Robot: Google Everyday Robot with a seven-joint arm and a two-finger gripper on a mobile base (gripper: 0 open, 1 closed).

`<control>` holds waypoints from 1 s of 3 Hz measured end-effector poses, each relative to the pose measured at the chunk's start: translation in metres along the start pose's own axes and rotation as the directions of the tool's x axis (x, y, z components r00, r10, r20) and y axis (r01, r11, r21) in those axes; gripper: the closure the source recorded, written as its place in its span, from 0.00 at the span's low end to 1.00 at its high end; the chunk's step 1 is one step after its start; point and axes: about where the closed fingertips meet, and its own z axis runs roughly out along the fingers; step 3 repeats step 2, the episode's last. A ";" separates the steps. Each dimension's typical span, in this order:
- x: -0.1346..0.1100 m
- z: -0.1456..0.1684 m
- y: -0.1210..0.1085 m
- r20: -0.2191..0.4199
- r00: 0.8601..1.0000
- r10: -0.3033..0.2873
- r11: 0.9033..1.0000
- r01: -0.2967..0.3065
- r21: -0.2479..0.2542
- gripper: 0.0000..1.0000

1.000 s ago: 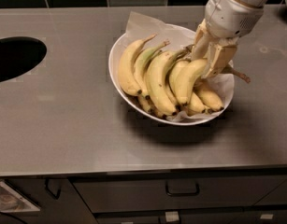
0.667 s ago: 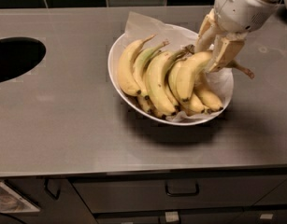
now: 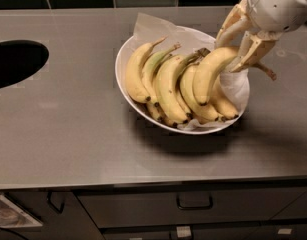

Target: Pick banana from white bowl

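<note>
Gripper [image 3: 232, 54] sits at the upper right of the view, above the right side of the white bowl [image 3: 124, 91], with its pale fingers [image 3: 251, 50] angled down and to the left. The fingers are closed around the stem end of the banana [image 3: 209, 75], one above it and one below.

The banana lies over the right half of the bowl, on top of the other bananas [image 3: 168, 91]. Its long axis runs from upper right to lower left. The thin brown-tipped stem points right and slightly down, past the lower finger and across the bowl's right rim. The dark blossom end points down towards the bowl's floor. The arch bulges to the upper left.

Further left in the bowl lies a green-tinged banana [image 3: 155, 66], its stem pointing up and right. Crumpled white paper [image 3: 148, 26] lines the bowl and rises above the far rim. The bowl stands on a grey metal counter [image 3: 73, 134], well apart from a dark round opening [image 3: 13, 61] at the left edge. A drawer handle [image 3: 194, 202] shows below the counter front.
</note>
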 end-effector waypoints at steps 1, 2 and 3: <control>-0.009 -0.012 -0.003 0.030 0.999 -0.044 0.998 0.042 0.053 1.00; -0.009 -0.013 -0.003 0.032 0.998 -0.047 0.998 0.045 0.054 1.00; -0.009 -0.013 -0.003 0.032 0.998 -0.047 0.998 0.045 0.054 1.00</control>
